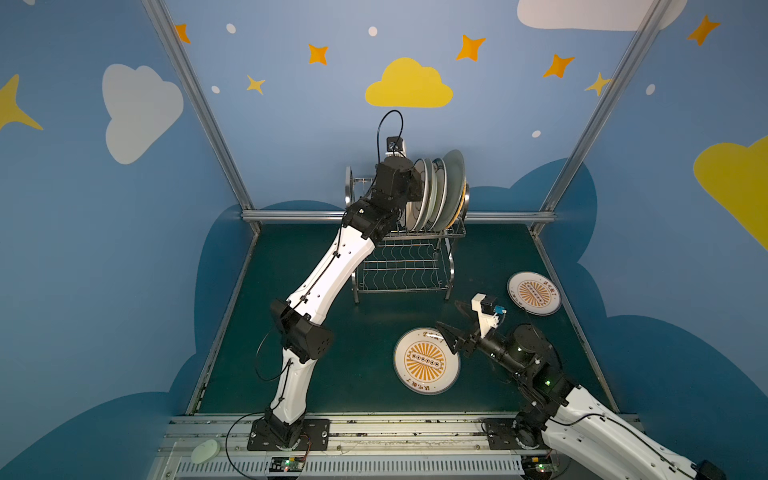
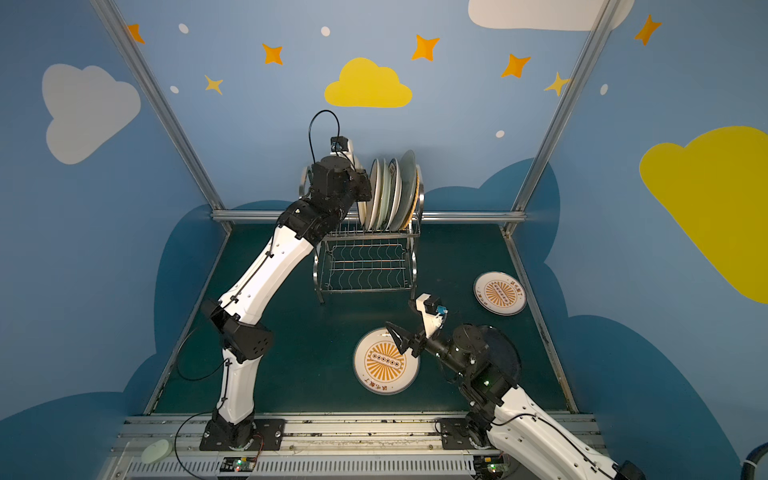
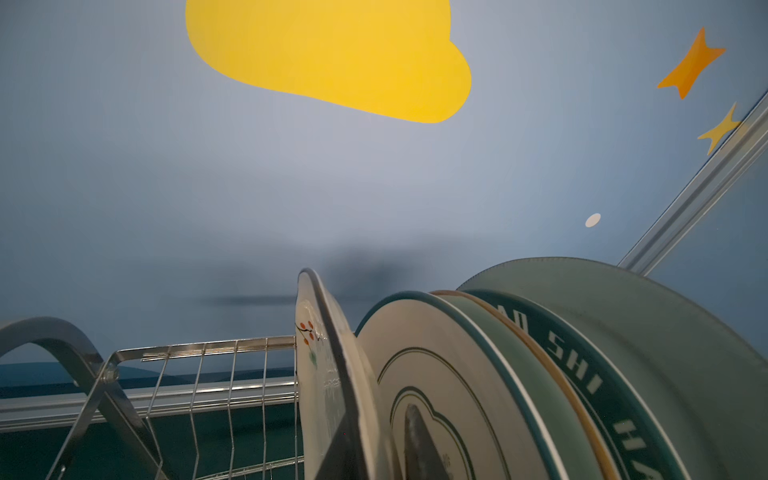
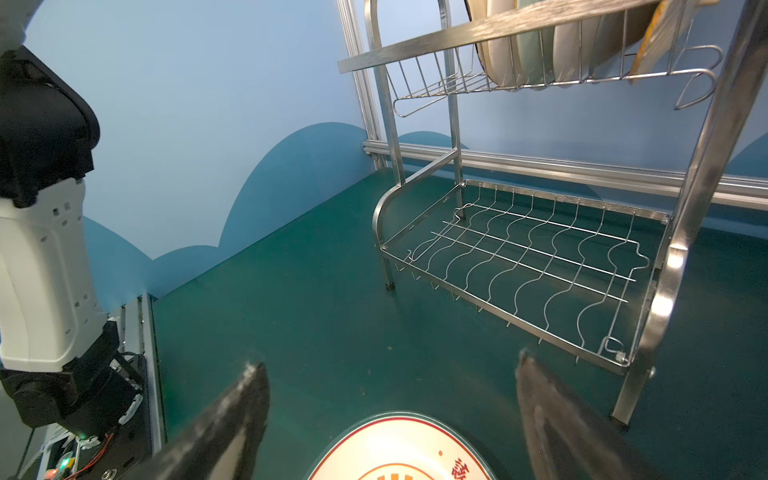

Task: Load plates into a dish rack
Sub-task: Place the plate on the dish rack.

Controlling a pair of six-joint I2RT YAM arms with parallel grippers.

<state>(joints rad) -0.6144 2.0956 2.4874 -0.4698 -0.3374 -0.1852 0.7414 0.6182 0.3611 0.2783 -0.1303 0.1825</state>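
- Rack (image 1: 405,266): shiny silver wire.
- Near plate (image 1: 427,360), far plate (image 1: 534,293): white, orange sunburst centres.
- Sprig plate (image 3: 309,353): cream, orange-green sprig.
- Lettered plate (image 3: 590,374): dark green rim, white letters.
- Big plate (image 3: 665,332): pale green.
- Surface (image 1: 374,332): dark green.
- Wall (image 1: 291,124): blue, yellow clouds, orange stars.

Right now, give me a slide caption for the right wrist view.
Open right gripper poised above a sunburst plate, facing the dish rack, its lower tier empty.

Left arm (image 1: 332,266) reaches high; right gripper (image 1: 448,313) hovers, jaws wide.
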